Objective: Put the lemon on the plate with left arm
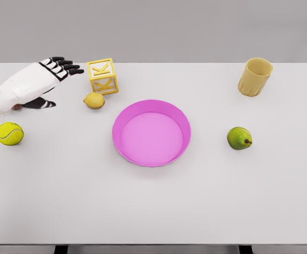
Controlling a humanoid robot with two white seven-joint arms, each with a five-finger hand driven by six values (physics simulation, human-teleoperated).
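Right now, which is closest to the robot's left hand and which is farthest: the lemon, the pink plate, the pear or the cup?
From the left hand, in the head view:
1. Lemon, just right of the fingers.
2. Pink plate, in the middle of the table.
3. Pear and cup, both far right; too close to call.

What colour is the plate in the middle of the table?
The plate is bright pink or magenta, seen clearly in the head view.
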